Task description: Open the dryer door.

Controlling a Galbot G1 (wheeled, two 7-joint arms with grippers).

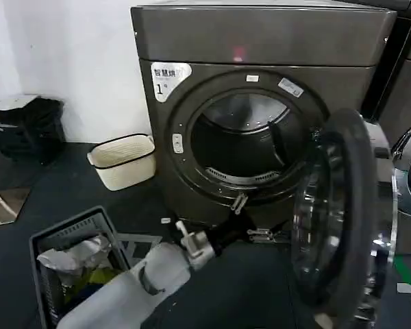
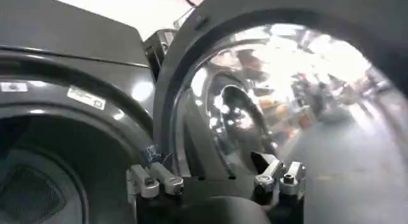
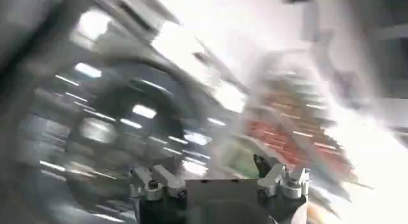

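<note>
- A dark floor runs to a white wall; on it sit a cream basket and a grey laundry crate.
- The dryer faces the camera, its drum mouth uncovered.
- The door is swung out on the dryer's right side, its dark inner side facing left.
- The left gripper reaches low toward the drum mouth, fingers spread wide, holding nothing, beside the door's rim.
- The right gripper has its fingers wide apart, gripping nothing.

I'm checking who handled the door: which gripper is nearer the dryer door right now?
Left. The left gripper sits at the dryer's lower opening rim, just beside the swung-open dryer door. The right gripper cannot be placed relative to it.
</note>
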